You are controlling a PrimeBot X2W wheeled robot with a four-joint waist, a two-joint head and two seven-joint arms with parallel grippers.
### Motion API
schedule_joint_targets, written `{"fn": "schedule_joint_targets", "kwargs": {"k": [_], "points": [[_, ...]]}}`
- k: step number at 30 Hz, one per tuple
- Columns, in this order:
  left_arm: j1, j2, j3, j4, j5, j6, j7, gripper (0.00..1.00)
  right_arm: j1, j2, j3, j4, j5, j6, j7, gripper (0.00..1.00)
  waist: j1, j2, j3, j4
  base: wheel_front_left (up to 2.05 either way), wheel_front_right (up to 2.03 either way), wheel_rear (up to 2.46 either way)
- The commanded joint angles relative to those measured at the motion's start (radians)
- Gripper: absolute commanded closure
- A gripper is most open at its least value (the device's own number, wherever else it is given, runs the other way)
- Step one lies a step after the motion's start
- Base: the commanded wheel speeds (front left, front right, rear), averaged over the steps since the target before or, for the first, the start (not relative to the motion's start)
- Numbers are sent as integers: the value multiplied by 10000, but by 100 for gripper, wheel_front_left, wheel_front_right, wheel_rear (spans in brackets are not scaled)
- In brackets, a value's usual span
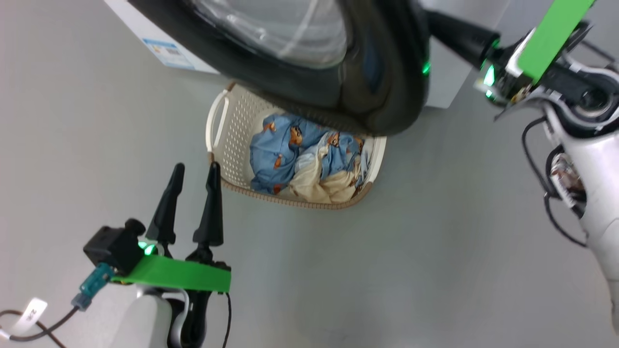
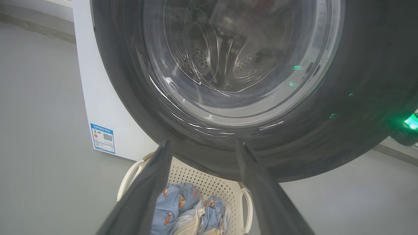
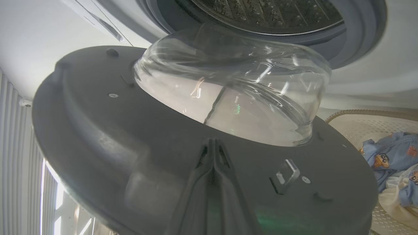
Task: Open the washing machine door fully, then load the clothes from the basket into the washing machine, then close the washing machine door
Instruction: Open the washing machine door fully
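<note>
The washing machine door (image 1: pixel 377 72), large and round with a glossy black rim and a bulging clear glass centre, is standing swung out above the far part of the small cream-white perforated plastic basket (image 1: pixel 217 145). This basket is sitting on a smooth grey floor (image 1: pixel 387 266) before the big white washing machine (image 2: pixel 94 81). It is carrying the light-blue clothes (image 1: pixel 275 154) printed with orange-brown animals. The left gripper (image 1: pixel 196 166) is hovering just beside the basket's near rim, its fingers spread wide and empty. The right gripper (image 3: pixel 213 143) is pointing its fingers, pressed together, at the door's inner face.
</note>
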Motion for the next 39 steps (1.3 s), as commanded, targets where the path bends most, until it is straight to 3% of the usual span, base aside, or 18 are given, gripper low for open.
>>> {"fn": "schedule_joint_targets", "kwargs": {"k": [1, 10, 39], "points": [[261, 299, 360, -120, 102, 6, -65, 0, 331, 275, 110, -419, 35, 50, 142, 100, 0, 0, -429, -111, 0, 0, 0], [790, 379, 498, -118, 173, 6, -65, 0, 1237, 568, 284, -699, 120, 50, 499, 100, 0, 0, -1127, -64, 0, 0, 0], [1774, 386, 753, -75, 314, 6, -65, 0, 3136, 2049, 1271, -1056, 163, 50, 1413, 100, 0, 0, -2369, 966, 0, 0, 0]]}}
